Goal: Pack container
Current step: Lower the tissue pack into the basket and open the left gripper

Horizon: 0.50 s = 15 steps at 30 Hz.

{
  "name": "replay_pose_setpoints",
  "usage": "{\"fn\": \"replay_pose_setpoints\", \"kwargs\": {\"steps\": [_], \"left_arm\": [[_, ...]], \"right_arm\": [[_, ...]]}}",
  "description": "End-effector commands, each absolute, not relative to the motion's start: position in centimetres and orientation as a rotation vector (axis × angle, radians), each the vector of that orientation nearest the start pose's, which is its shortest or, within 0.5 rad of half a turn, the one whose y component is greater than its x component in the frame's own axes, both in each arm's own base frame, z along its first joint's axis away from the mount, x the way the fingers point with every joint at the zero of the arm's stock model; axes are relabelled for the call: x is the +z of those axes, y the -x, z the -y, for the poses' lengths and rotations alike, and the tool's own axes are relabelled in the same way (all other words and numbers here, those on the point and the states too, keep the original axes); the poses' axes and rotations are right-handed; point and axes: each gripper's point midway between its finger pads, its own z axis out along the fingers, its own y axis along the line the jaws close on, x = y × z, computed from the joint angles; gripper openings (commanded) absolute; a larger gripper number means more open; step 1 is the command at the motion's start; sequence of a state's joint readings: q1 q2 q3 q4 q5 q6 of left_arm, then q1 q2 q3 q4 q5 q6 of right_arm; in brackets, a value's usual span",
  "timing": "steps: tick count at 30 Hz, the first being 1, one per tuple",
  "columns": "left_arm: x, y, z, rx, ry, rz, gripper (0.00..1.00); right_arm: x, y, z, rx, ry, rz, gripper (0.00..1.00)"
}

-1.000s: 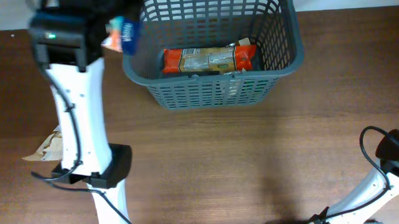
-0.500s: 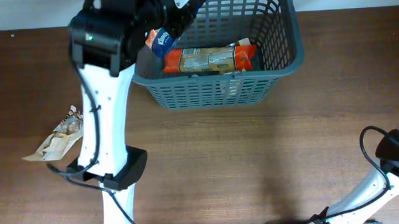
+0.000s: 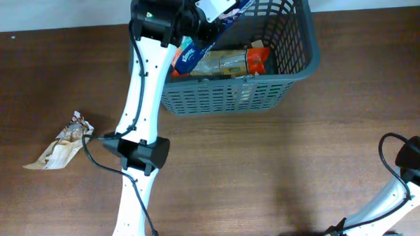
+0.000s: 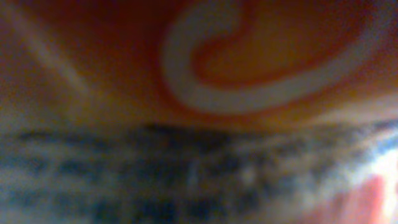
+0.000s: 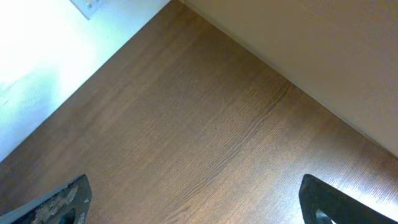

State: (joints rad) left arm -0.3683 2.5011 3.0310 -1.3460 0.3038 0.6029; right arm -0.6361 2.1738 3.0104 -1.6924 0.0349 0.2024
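At the far edge of the brown wooden surface (image 3: 268, 165) stands the container (image 3: 302, 45), a dark grey slotted basket, upright, with its rear rim partly out of frame. Across its left wall reaches the left arm (image 3: 141, 99), which puts the left hand (image 3: 193, 43) inside the rim. That hand is clamped on a small packet, and the left wrist view is filled with blurred orange. That blur is most likely the held packet, well above the long orange packet (image 3: 225, 61) lying along the basket floor. Pressing lower risks crushing it. In the hand, above the packet's left end, is the small blue-and-white packet (image 3: 187, 58). If let go at a tilt it may lodge against the lattice wall rather than lie flat. Withdrawal carries the larger hazard, since the arm crosses the rim closely and a low retreat could hook the wall and drag or tip the basket. The right hand (image 5: 196, 205) idles with fingers wide apart above bare wood. One crumpled brown wrapper (image 3: 60, 145) lies well apart to the left, light and likely to slip.
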Motion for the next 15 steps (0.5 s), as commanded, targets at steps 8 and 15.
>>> {"fn": "replay_pose_setpoints", "kwargs": {"steps": [8, 15], "left_arm": [[24.5, -51.6, 25.5, -0.288, -1.269, -2.075, 0.44], [23.4, -51.5, 24.7, -0.295, -1.267, -2.121, 0.5]], "right_arm": [[37.6, -35.4, 26.7, -0.234, -0.999, -2.207, 0.99], [37.6, -35.4, 26.7, -0.234, -0.999, -2.207, 0.99]]}}
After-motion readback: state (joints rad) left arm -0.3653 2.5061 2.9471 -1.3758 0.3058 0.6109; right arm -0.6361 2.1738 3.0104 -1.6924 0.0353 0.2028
